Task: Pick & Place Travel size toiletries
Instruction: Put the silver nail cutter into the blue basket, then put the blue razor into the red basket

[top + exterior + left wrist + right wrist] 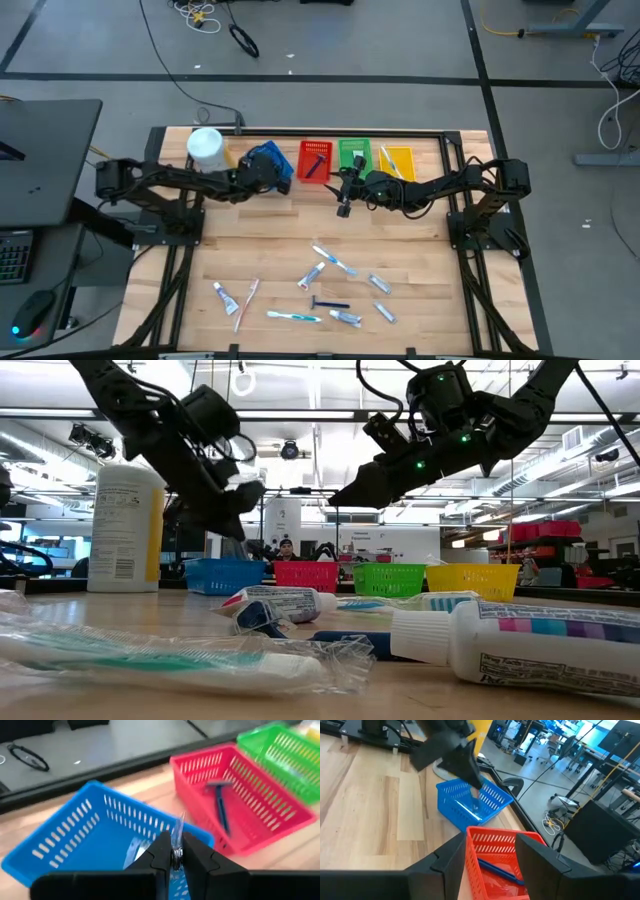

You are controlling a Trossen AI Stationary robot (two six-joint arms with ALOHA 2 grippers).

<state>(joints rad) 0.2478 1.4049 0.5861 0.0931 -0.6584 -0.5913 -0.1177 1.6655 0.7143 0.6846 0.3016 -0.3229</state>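
Note:
My left gripper (176,854) hangs over the blue basket (268,160), shut on a small clear-wrapped toiletry (178,827); which kind it is I cannot tell. My right gripper (490,852) stands open with nothing between its fingers, over the near edge of the red basket (495,865). A dark blue razor (220,807) lies in the red basket. Several toothpaste tubes, toothbrushes and a razor (314,302) lie flat on the near half of the table. My left gripper pinches the clear wrapper (177,840) between its two fingertips. The fingers slant down toward the table's far edge. An end of the wrapper stands out past the fingertips. The rest hangs below them into the blue basket (475,805); I cannot tell whether it touches the floor.
Along the far edge stand a large white canister (207,148) and, after the blue and red baskets, a green basket (354,155) and a yellow basket (397,160). The blue one sits askew. Bare wood lies between the baskets and the loose toiletries.

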